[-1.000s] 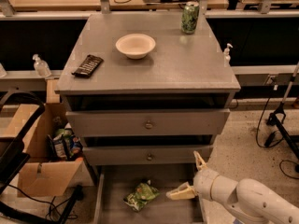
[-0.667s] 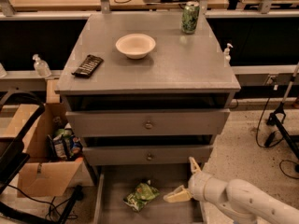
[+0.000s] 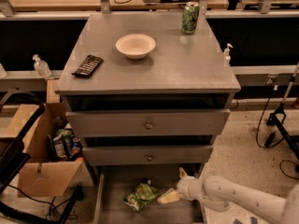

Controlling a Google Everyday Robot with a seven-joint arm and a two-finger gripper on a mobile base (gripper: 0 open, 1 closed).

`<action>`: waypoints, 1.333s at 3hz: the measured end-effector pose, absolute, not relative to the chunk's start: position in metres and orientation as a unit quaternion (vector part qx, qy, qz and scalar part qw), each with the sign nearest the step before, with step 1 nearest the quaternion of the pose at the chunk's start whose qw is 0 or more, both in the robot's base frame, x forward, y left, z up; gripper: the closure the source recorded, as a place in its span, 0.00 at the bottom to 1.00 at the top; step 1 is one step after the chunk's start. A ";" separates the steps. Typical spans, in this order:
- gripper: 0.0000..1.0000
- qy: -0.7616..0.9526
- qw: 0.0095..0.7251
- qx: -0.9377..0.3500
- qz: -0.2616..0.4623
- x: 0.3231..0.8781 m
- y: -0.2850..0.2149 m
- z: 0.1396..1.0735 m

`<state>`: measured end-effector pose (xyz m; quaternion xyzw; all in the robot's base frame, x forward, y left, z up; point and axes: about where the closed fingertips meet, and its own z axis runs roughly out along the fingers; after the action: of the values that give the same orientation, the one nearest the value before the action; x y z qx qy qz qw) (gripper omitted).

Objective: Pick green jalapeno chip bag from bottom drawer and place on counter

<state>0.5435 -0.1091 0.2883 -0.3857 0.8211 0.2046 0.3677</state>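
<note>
The green jalapeno chip bag [image 3: 141, 195] lies crumpled on the floor of the open bottom drawer [image 3: 117, 209], near its middle. My gripper [image 3: 174, 185] reaches in from the right on a white arm. Its pale fingers are spread, one fingertip [image 3: 167, 197] lying just right of the bag and the other up near the drawer's back. It holds nothing. The grey counter [image 3: 187, 64] caps the cabinet above.
On the counter stand a white bowl [image 3: 135, 45], a green drink can [image 3: 190, 17] and a black remote [image 3: 88, 65]. Two shut drawer fronts with knobs [image 3: 148, 124] sit above the open drawer. A cardboard box with snack packets [image 3: 63, 146] stands left.
My gripper has moved left and lower into the drawer, closer to the chip bag. The bag has not moved.
</note>
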 end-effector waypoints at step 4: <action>0.00 0.813 0.293 -0.418 0.278 0.565 -0.036 0.187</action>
<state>0.5648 -0.0364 0.1873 -0.4182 0.8134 0.2785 0.2933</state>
